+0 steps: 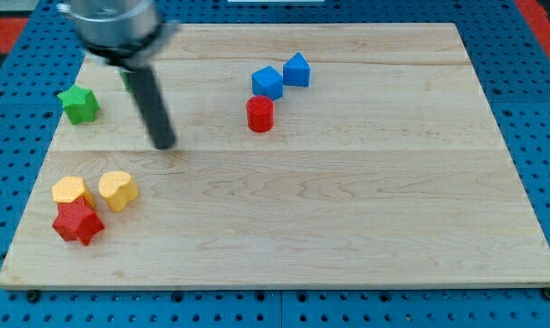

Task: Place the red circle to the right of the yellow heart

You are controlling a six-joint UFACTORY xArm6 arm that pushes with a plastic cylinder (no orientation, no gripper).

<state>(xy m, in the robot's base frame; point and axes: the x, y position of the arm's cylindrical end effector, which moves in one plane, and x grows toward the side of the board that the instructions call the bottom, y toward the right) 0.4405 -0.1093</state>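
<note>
The red circle [259, 114] is a short red cylinder standing on the wooden board, just above the view's centre. The yellow heart [117, 189] lies at the lower left of the board, far from the red circle. My tip [165, 144] is moving over the board between them, well to the left of the red circle and above and to the right of the yellow heart. It touches no block.
Two blue blocks [267, 81] [297, 69] sit just above the red circle. A green star [79, 104] is at the left, and a second green block is partly hidden behind the rod. A yellow hexagon [70, 190] and a red star [77, 222] lie left of the heart.
</note>
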